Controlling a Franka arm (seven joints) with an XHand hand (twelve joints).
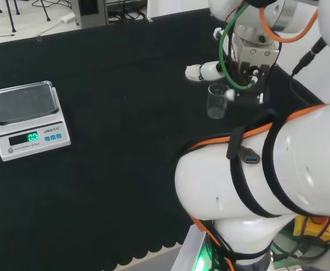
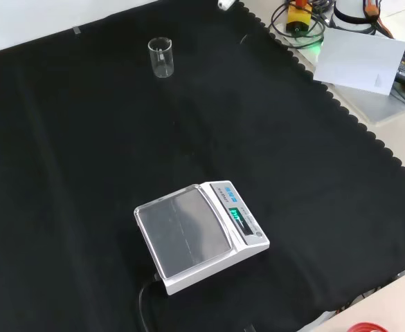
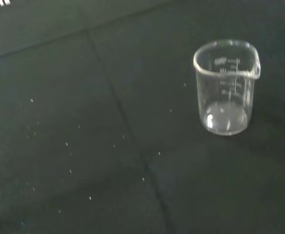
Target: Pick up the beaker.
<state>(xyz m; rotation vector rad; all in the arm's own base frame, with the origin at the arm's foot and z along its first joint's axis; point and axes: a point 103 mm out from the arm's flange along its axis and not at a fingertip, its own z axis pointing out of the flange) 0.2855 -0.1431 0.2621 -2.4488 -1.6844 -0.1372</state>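
A clear glass beaker (image 1: 215,101) is standing upright on the black cloth (image 1: 119,135), with its open mouth up and a small pouring lip on its rim. In the wrist view the beaker (image 3: 226,87) is showing printed measuring marks down its side, and it is looking empty, with nothing resting inside it. Nothing is touching it in the front view, where the beaker (image 2: 160,57) is standing alone toward the far edge of the cloth (image 2: 84,173).

Taking the beaker as the landmark, the hand (image 1: 210,70) is hovering just above and slightly behind it in the head view, with a white fingertip reaching out to the left over the beaker's rim. The hand is not gripping the beaker. Only part of the hand is showing past the arm's wrist and cables, so it cannot be told whether its fingers are straight or curled.

A white digital scale (image 1: 28,119) with a clear pan is sitting well apart from the beaker, far to its left in the head view. In the front view the scale (image 2: 199,235) is lying much nearer the camera than the beaker, with its display glowing green.
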